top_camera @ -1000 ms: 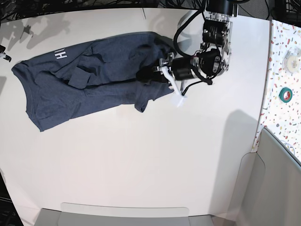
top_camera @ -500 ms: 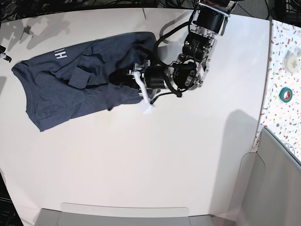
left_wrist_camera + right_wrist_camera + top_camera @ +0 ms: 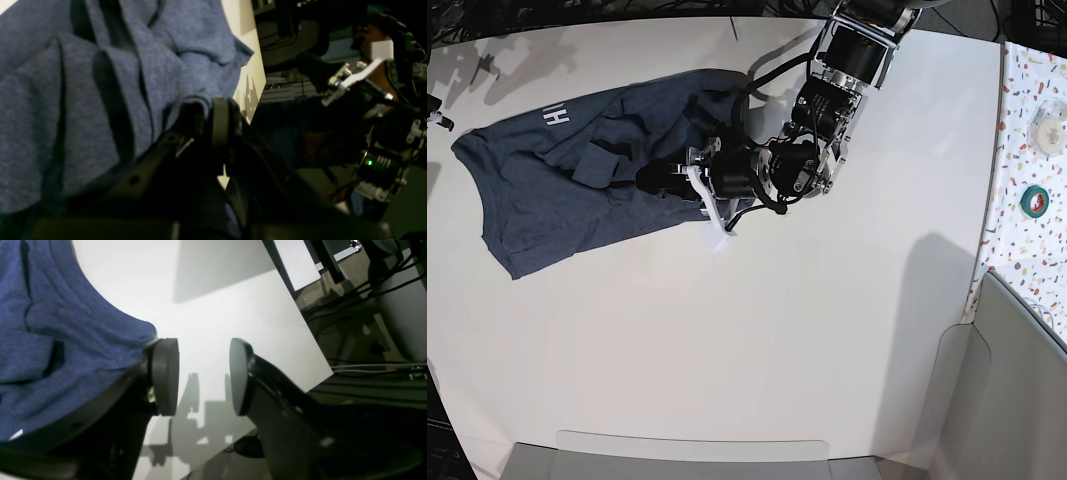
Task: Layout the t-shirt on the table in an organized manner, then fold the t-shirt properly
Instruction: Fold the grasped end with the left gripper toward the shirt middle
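Note:
The dark blue t-shirt [image 3: 557,190] lies crumpled on the left half of the white table [image 3: 777,350], with white lettering [image 3: 555,118] near its far left end. My left gripper [image 3: 655,180] reaches in from the top and is shut on a fold of the shirt's right part, which is doubled over the body. In the left wrist view the fingers [image 3: 220,116] pinch blue fabric [image 3: 100,83]. My right gripper [image 3: 203,373] hangs open well above bare table [image 3: 213,306]. The t-shirt [image 3: 50,340] lies well below its left pad [image 3: 165,373], with nothing between the pads.
A speckled strip [image 3: 1027,100] runs along the right edge, carrying a green tape roll [image 3: 1033,200] and a white roll [image 3: 1049,128]. A grey bin [image 3: 1017,380] stands at the lower right. A grey panel [image 3: 697,450] lines the front edge.
My left arm has swung to the left, dragging the shirt's right part over the body. The bunched fabric now sits further left. The right gripper's jaws have not changed.

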`<action>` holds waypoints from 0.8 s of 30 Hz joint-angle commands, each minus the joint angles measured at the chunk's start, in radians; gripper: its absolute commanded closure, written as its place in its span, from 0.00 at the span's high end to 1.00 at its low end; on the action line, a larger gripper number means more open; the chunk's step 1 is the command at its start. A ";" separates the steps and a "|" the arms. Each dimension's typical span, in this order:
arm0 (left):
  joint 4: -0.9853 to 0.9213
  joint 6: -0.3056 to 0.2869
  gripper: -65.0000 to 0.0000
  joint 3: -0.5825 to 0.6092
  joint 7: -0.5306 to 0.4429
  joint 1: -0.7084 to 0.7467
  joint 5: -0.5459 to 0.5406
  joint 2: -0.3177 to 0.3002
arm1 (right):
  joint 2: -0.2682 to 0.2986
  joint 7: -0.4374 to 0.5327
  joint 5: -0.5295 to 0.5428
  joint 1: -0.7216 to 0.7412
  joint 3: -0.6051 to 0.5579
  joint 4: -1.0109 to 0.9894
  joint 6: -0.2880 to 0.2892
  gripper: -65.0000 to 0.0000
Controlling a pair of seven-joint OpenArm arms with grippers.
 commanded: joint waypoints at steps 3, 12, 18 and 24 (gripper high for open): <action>0.002 -0.013 0.00 0.001 -0.027 -0.019 -0.027 0.007 | 0.005 0.021 0.002 0.004 0.005 0.013 0.003 0.38; 0.007 -0.012 0.45 0.045 -0.019 -0.016 -0.033 0.009 | 0.001 0.021 0.002 0.007 0.001 0.013 0.003 0.38; 0.012 -0.010 0.49 0.048 -0.018 -0.018 -0.038 0.009 | 0.001 0.021 0.002 0.019 0.001 0.013 0.003 0.38; 0.162 -0.010 0.36 -0.003 -0.018 -0.012 -0.038 -0.065 | 0.001 0.021 0.005 0.019 -0.001 0.011 0.003 0.38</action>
